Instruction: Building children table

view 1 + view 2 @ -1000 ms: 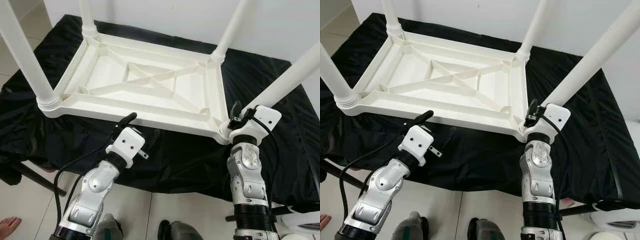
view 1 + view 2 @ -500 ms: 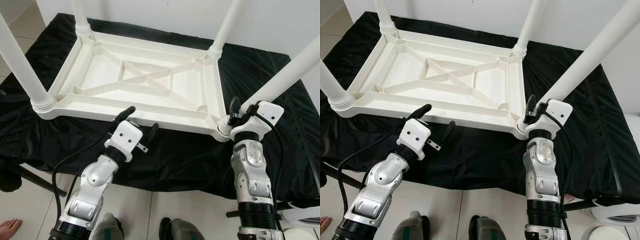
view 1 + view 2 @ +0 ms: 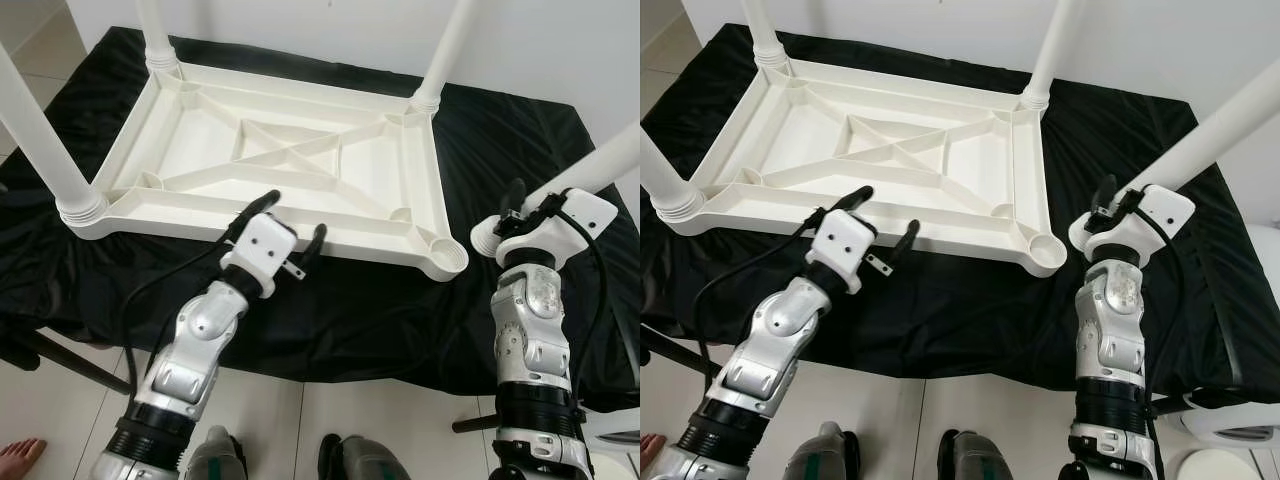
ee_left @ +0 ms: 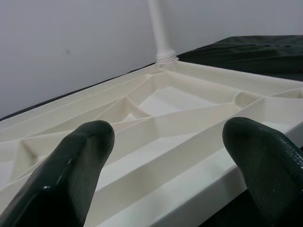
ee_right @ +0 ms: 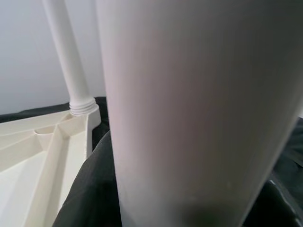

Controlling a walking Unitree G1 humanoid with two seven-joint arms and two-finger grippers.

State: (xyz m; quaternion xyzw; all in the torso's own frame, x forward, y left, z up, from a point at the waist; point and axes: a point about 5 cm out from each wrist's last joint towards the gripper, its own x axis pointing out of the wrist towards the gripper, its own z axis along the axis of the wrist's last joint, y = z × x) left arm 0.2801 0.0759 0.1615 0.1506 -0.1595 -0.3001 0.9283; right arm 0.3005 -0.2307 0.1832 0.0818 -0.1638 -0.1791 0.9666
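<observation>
tabletop point(image 3: 290, 160) flipped underside-up on black-draped bench point(image 3: 520, 140) for leg fitting. right hand point(image 3: 515, 215) clamped on loose leg point(image 3: 610, 165), just off empty 4 o'clock socket point(image 3: 447, 257). left hand point(image 3: 290, 225) spread wide, empty, at near rim.

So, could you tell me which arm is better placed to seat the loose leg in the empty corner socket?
The right. Its pincer already holds the loose leg just beside the empty socket. The left pincer hovers open over the tabletop's near rim, holding nothing.
</observation>
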